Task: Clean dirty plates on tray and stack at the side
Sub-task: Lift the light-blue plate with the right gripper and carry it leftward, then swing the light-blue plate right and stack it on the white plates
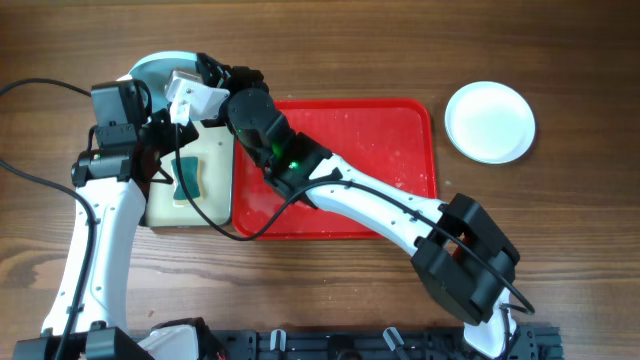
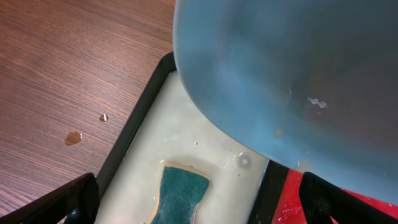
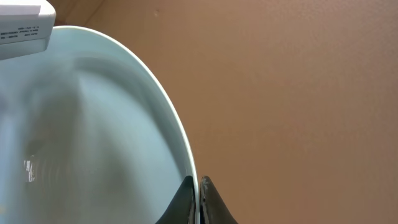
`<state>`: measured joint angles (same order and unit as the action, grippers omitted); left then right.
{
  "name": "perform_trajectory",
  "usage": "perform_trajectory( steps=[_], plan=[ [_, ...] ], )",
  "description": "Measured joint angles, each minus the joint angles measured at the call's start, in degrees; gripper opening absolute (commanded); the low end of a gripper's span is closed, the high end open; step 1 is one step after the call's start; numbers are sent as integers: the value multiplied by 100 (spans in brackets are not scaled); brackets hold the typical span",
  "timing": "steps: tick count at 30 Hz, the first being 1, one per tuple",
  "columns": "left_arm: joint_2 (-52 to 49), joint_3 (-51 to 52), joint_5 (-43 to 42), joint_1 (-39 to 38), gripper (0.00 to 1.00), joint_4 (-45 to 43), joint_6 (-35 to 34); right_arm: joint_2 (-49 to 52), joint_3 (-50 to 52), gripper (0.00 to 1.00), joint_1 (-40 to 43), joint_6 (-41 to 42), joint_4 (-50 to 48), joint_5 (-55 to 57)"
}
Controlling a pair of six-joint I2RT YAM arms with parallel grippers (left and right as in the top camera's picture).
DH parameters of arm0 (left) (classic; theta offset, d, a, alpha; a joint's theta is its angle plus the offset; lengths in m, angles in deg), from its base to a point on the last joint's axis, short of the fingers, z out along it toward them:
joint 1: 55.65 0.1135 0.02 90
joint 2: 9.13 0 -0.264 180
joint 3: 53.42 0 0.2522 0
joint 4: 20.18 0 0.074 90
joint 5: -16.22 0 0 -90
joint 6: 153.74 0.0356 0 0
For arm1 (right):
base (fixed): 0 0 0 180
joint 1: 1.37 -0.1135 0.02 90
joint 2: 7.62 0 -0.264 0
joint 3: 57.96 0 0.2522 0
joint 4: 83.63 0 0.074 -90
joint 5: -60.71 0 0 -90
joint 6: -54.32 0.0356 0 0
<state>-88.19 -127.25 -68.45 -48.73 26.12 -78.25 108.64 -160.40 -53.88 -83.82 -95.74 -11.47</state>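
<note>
My right gripper (image 3: 198,200) is shut on the rim of a pale light-blue plate (image 3: 81,137) and holds it tilted above the far end of the small tray. In the overhead view this plate (image 1: 160,68) shows at the far left, beyond both wrists. My left gripper (image 2: 199,208) is open well above a green sponge (image 2: 180,193), with the held plate (image 2: 280,81) close over it. The red tray (image 1: 350,170) lies in the middle, wet, with no plate showing on it. A white plate (image 1: 490,121) sits on the table to its right.
The small dark-rimmed tray (image 1: 215,190) with a pale wet inside lies against the red tray's left edge and holds the sponge (image 1: 186,177). Drops of water (image 2: 73,138) dot the wood to its left. My right arm (image 1: 380,205) stretches across the red tray.
</note>
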Motion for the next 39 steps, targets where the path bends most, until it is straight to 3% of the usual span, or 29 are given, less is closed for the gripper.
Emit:
perform_trajectory(
  steps=[5, 8, 19, 29, 33, 39],
  plan=[
    [0, 0, 0, 0, 100, 0, -2, 0, 0, 4, 0, 120, 2, 0],
    [0, 0, 0, 0, 100, 0, 0, 0, 0, 4, 7, 603, 9, 2],
    [0, 0, 2, 0, 100, 0, -2, 7, -13, 4, 426, 4312, 1919, -114],
    [0, 0, 0, 0, 100, 2, 0, 11, -15, 4, 999, 6658, 2813, -1840],
    [0, 0, 0, 0, 100, 0, 0, -55, -20, 4, 1565, 7167, 3515, -2730],
    [0, 0, 0, 0, 100, 0, -2, -452, -20, 4, 2343, 7396, 4483, -3130]
  ],
)
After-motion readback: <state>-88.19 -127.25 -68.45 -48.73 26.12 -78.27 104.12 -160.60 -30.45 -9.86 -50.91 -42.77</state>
